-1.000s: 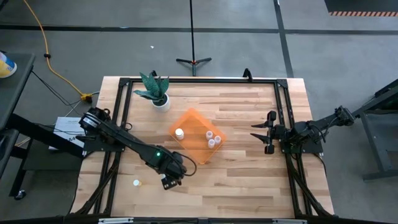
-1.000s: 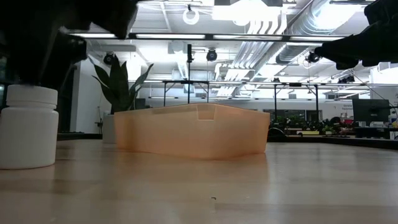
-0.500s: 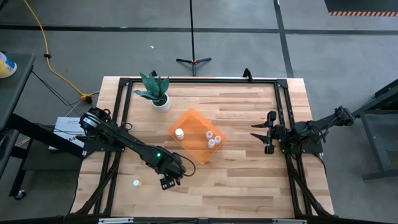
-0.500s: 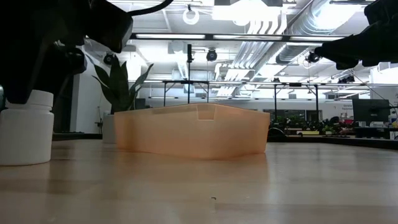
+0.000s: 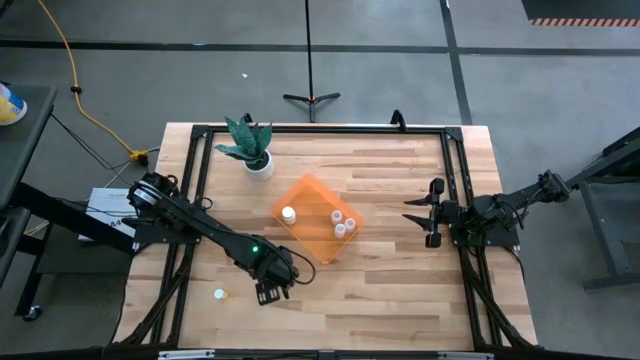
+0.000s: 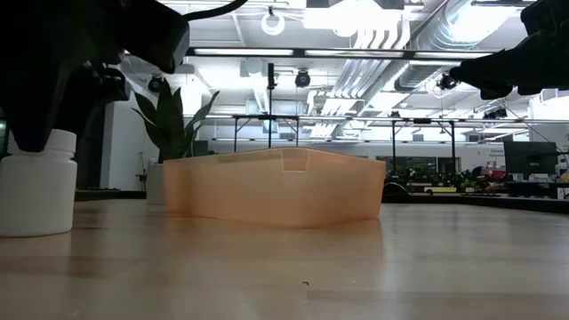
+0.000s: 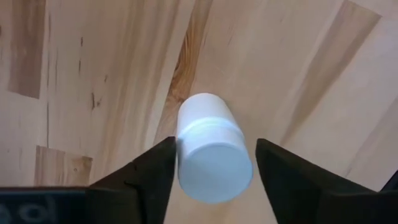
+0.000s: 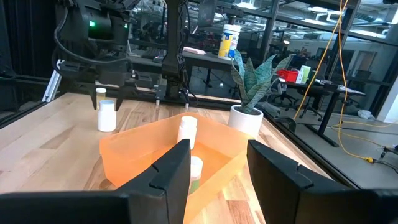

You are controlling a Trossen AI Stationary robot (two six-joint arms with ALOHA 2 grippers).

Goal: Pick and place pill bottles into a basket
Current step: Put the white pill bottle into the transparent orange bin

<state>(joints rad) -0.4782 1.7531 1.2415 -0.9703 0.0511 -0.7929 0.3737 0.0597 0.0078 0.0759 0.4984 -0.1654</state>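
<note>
One white pill bottle stands upright on the table near the front left. My left gripper is open and low over it, one finger on each side with narrow gaps; it also shows in the low view. A second bottle stands on the table to its left. The orange basket sits mid-table with several bottles inside. My right gripper waits open and empty near the right edge, facing the basket.
A white pot with green leaves stands at the far left behind the basket. A black frame runs along the table's edges. Bare wood lies between the basket and the near edge.
My left gripper has come down around the bottle near the front left and edged a little toward the table's left edge; in the low view its dark body now covers part of the bottle's cap, which showed whole before.
</note>
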